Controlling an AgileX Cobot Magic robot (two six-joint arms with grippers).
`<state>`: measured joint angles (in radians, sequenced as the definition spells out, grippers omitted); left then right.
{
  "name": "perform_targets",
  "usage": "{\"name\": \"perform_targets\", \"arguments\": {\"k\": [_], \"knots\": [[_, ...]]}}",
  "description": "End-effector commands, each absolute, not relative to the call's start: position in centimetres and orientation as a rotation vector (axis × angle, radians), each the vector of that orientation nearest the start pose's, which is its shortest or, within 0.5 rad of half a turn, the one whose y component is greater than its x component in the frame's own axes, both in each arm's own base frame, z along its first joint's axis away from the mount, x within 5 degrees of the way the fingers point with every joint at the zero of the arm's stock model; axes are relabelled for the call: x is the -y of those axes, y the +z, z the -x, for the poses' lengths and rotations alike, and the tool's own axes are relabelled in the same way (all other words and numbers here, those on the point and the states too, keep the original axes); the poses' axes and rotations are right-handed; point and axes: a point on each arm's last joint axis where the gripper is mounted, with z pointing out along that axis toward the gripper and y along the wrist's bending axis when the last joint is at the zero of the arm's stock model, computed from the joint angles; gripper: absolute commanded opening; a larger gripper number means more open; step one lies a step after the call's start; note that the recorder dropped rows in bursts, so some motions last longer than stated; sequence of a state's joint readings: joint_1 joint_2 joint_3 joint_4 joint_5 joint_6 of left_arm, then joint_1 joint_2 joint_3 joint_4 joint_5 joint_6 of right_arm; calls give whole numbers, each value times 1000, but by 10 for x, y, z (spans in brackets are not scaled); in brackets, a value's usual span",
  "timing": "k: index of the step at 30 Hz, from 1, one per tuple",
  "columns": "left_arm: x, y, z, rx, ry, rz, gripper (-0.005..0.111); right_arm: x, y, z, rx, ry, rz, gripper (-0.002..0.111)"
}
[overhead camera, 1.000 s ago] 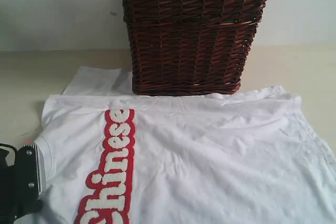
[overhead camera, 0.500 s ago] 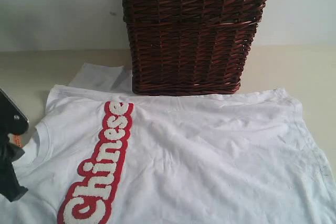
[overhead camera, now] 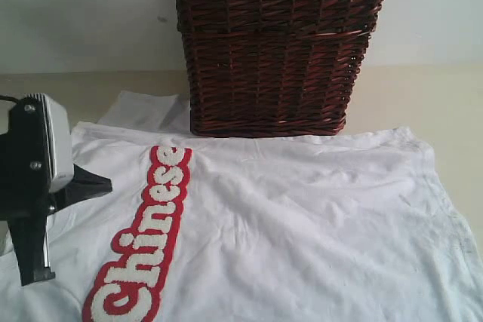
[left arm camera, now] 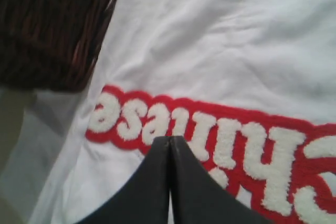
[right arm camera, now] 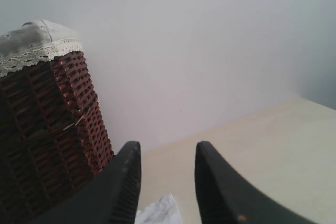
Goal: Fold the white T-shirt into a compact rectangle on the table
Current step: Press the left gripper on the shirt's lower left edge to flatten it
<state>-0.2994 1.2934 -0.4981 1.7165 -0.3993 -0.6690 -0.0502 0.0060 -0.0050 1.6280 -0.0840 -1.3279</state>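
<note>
Shirt: white T-shirt (overhead camera: 302,224) spread unfolded on the table (overhead camera: 453,103), far edge at the wicker basket (overhead camera: 275,50).
Handling: likely light, limp. Pinch hem or sleeve edges, not the thick lettering (overhead camera: 151,246).
Left gripper (left arm camera: 169,140): jaws pressed together, empty, over the lettering.
Right gripper (right arm camera: 167,149): jaws parted, empty, off the cloth.

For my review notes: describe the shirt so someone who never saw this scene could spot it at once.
Find the dark brown wicker basket standing at the back of the cream table. Spread flat right in front of it lies the white T-shirt. Unlike the lace-trimmed liner on the basket's rim, it bears fuzzy white "Chinese" lettering outlined in red.
</note>
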Motion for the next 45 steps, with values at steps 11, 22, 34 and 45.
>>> {"name": "perform_targets", "arguments": {"k": [11, 22, 34, 45], "knots": [[94, 189, -224, -1891, -51, -1370, 0, 10, 213, -55, -1455, 129, -321, 35], [21, 191, -231, -2282, 880, -1043, 0, 10, 213, -55, -1455, 129, -321, 35], [57, 162, -165, -2922, -111, -1298, 0, 10, 213, -55, -1455, 129, -321, 35], [60, 172, -172, -1880, -155, -2522, 0, 10, 213, -55, -1455, 129, -321, 35]]}}
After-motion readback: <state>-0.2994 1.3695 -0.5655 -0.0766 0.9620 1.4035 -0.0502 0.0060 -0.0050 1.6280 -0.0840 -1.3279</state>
